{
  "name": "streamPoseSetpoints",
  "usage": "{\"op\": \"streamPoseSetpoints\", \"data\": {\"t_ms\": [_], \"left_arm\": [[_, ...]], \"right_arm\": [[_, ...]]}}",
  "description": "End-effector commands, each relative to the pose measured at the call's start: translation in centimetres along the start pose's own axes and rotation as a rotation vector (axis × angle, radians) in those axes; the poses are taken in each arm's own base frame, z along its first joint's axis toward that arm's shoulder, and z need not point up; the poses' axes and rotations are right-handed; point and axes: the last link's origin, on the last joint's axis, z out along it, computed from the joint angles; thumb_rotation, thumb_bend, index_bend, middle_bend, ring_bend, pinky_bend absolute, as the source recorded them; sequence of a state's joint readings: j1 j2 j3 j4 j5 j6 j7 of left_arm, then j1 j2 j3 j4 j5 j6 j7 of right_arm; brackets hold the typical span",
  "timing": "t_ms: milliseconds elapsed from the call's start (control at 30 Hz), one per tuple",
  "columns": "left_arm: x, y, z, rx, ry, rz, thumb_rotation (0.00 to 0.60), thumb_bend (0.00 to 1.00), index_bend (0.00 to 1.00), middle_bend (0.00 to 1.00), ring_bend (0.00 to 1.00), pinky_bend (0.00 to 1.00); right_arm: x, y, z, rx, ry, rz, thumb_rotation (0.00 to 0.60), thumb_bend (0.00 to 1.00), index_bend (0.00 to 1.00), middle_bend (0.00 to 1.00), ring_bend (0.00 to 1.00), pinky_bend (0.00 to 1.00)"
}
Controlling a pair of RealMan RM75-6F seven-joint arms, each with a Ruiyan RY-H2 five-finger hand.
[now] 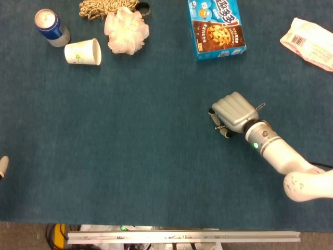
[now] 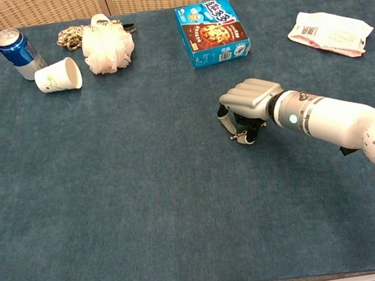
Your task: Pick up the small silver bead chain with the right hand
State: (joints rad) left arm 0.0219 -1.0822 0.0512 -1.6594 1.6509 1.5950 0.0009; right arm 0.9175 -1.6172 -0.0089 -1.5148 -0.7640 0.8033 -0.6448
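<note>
My right hand point(image 1: 235, 112) is at the centre right of the blue cloth, palm down, with its fingers curled under. A small silver bead chain point(image 1: 220, 126) shows as a short glinting bit between the fingertips, pinched there just above the cloth. The chest view shows the same hand point(image 2: 250, 98) with the chain point(image 2: 239, 133) under its curled fingers; most of the chain is hidden. Only the tip of my left hand point(image 1: 2, 165) shows, at the left edge of the head view, far from the chain.
At the far left stand a blue can point(image 1: 51, 26), a tipped paper cup point(image 1: 83, 52), a white mesh puff point(image 1: 126, 30) and a coil of rope point(image 1: 101, 7). A blue cookie box point(image 1: 216, 27) lies beyond the hand, and a white packet point(image 1: 309, 42) at the far right.
</note>
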Motion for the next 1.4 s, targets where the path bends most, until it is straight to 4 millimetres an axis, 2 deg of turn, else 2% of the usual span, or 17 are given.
{"op": "streamPoseSetpoints", "data": {"t_ms": [33, 400, 700, 1133, 1267, 1400], "left_arm": [[0.0, 0.0, 0.0, 0.0, 0.001, 0.0, 0.6, 0.32, 0.08, 0.13, 0.14, 0.03], [0.1, -0.1, -0.1, 0.0, 0.005, -0.001, 0.6, 0.32, 0.08, 0.13, 0.14, 0.03], [0.1, 0.2, 0.0, -0.008, 0.006, 0.001, 0.6, 0.32, 0.08, 0.13, 0.14, 0.03], [0.2, 1.0, 0.0, -0.025, 0.004, 0.006, 0.6, 0.32, 0.08, 0.13, 0.14, 0.03], [0.1, 1.2, 0.0, -0.03, -0.002, 0.005, 0.6, 0.32, 0.08, 0.13, 0.14, 0.03], [-0.1, 1.4, 0.1, -0.033, -0.01, 0.005, 0.6, 0.32, 0.08, 0.13, 0.14, 0.03]], "right_arm": [[-0.1, 0.0, 0.0, -0.001, -0.004, -0.001, 0.6, 0.31, 0.61, 0.97, 1.0, 1.0], [0.6, 0.4, -0.9, -0.003, 0.021, 0.046, 0.6, 0.44, 0.64, 0.98, 1.0, 1.0], [2.3, 2.0, -3.5, -0.007, 0.1, 0.139, 0.6, 0.48, 0.65, 0.98, 1.0, 1.0], [4.4, 6.6, -8.1, -0.064, 0.252, 0.217, 0.6, 0.49, 0.66, 0.98, 1.0, 1.0], [4.2, 8.2, -8.9, -0.093, 0.263, 0.222, 0.6, 0.49, 0.67, 0.98, 1.0, 1.0], [3.4, 9.5, -9.0, -0.124, 0.249, 0.231, 0.6, 0.49, 0.67, 0.98, 1.0, 1.0]]}}
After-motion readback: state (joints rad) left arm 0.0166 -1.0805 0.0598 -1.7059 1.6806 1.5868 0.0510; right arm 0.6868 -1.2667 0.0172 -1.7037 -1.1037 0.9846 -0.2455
